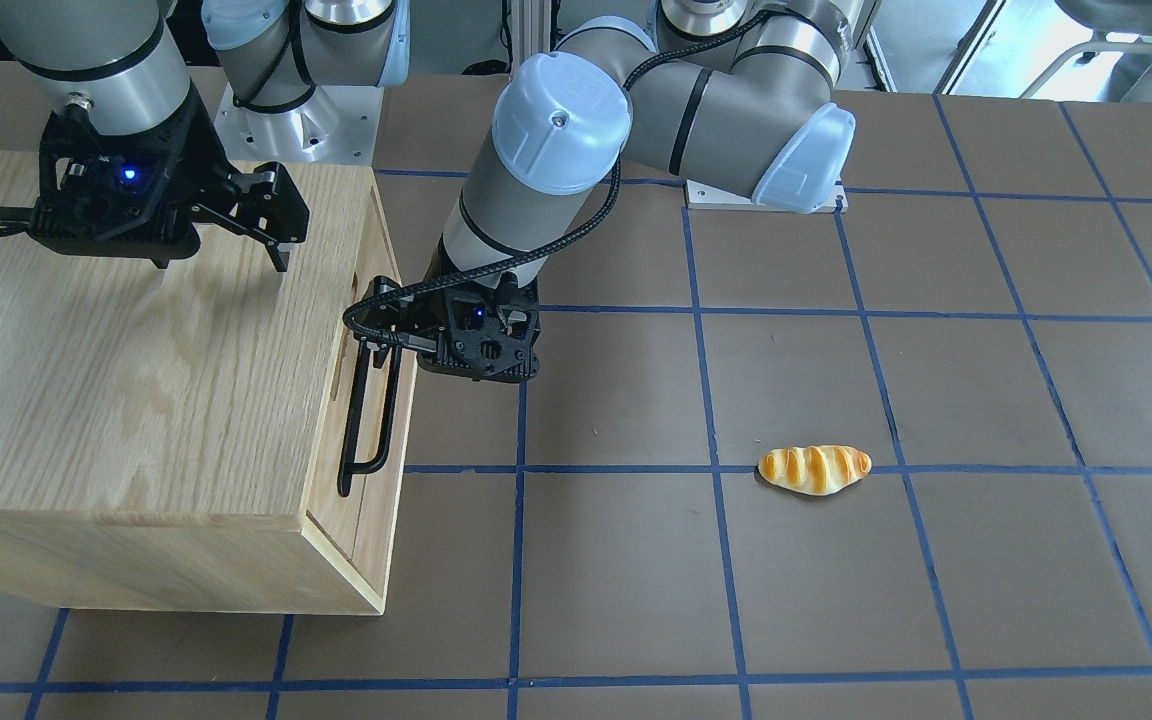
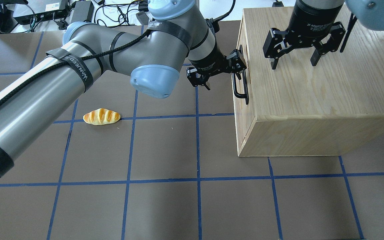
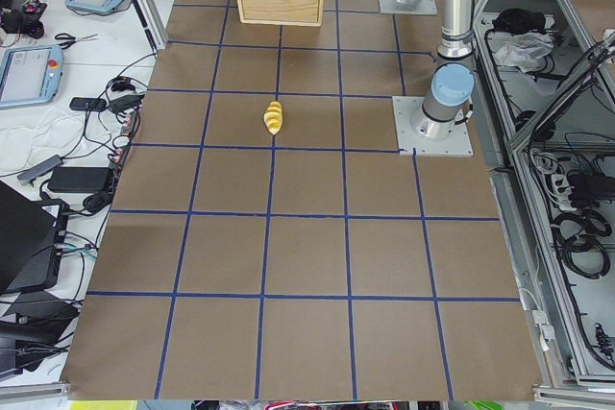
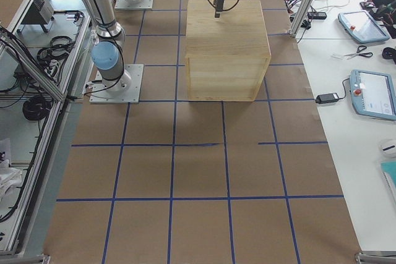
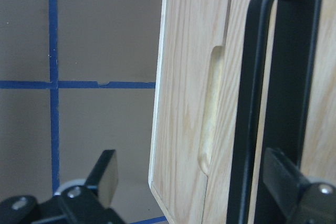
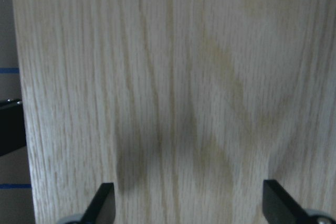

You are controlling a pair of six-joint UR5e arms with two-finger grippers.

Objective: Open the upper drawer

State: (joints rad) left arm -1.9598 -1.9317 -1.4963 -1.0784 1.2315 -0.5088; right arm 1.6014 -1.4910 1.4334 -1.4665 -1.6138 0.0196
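Grained light-oak cabinet box (image 1: pixel 116 380) looms nearest us in the front view, and its shallow oak upper drawer (image 1: pixel 327 503) looks flush in the side face. We have the left gripper (image 1: pixel 386 325) close at that front. Overhead now: we see the right gripper (image 2: pixel 293 65) hanging spread above the cabinet's smooth top, a glossy striped bread roll (image 2: pixel 101 117) well apart on the matte brown table (image 2: pixel 165 206). Left wrist: fingers (image 5: pixel 105 174) wide apart, the long black metal bar handle (image 5: pixel 245 129) between them.

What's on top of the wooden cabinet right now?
The right end effector, open, pointing down over the cabinet top; whether its fingertips touch is unclear. Wood directly beneath them is bare.
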